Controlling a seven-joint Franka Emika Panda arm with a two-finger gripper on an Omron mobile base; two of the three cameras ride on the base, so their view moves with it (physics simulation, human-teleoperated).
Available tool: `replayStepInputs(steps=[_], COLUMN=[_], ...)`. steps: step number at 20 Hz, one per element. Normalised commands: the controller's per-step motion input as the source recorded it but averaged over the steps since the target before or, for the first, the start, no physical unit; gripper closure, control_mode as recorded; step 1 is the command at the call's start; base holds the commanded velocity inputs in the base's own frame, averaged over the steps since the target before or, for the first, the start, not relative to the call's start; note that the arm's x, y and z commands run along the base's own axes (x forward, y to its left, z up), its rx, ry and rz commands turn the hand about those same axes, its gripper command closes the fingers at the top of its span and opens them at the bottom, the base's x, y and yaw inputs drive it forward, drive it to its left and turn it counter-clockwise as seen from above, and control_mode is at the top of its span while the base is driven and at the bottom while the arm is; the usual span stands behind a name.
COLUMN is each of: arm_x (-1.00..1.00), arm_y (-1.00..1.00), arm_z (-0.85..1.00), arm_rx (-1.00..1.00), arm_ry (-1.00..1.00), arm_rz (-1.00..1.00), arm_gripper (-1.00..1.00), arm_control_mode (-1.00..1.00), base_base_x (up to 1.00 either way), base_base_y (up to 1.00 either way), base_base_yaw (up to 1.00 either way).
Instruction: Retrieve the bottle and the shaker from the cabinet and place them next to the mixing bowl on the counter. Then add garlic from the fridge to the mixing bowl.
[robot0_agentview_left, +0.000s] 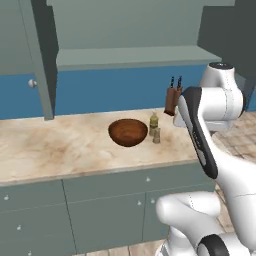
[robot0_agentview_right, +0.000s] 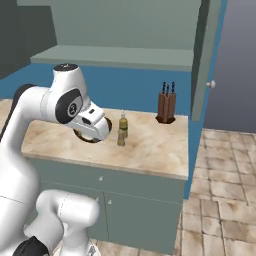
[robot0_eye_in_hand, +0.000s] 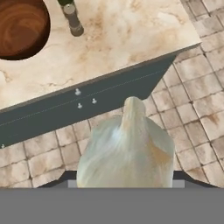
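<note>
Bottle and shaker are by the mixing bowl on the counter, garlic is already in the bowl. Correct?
Not quite. The bottle and shaker do stand beside the mixing bowl on the counter, but the garlic is not in the bowl. The hand view shows it held in the pincer, out over the floor in front of the counter.

Worktop (robot0_agentview_left: 60, 145): mixing bowl (robot0_agentview_left: 128, 132) at frame centre of the left base view; bottle (robot0_agentview_left: 154, 121) just right of it, shaker (robot0_agentview_left: 157, 135) directly before the bottle. Knife block (robot0_agentview_left: 173, 99) behind, upper right, at the wall. Hand view: garlic (robot0_eye_in_hand: 127, 151) lower centre, bowl upper left, floor (robot0_eye_in_hand: 197, 105) right.
</note>
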Motion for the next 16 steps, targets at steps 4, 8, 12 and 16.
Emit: replayStepInputs(steps=[4,8,12,16], arm_x=[0.00,0.00,0.00,0.00], arm_y=[0.00,0.00,0.00,0.00], arm_z=[0.00,0.00,0.00,0.00], arm_rx=[0.00,0.00,0.00,0.00], arm_ry=[0.00,0.00,0.00,0.00], arm_rz=[0.00,0.00,0.00,0.00], arm_gripper=[1.00,1.00,1.00,1.00], arm_control_mode=[1.00,1.00,1.00,1.00], base_base_x=[0.58,0.65,0.38,0.33], base_base_y=[0.27,0.05,0.10,0.17], base_base_yaw=[0.34,0.34,0.20,0.13])
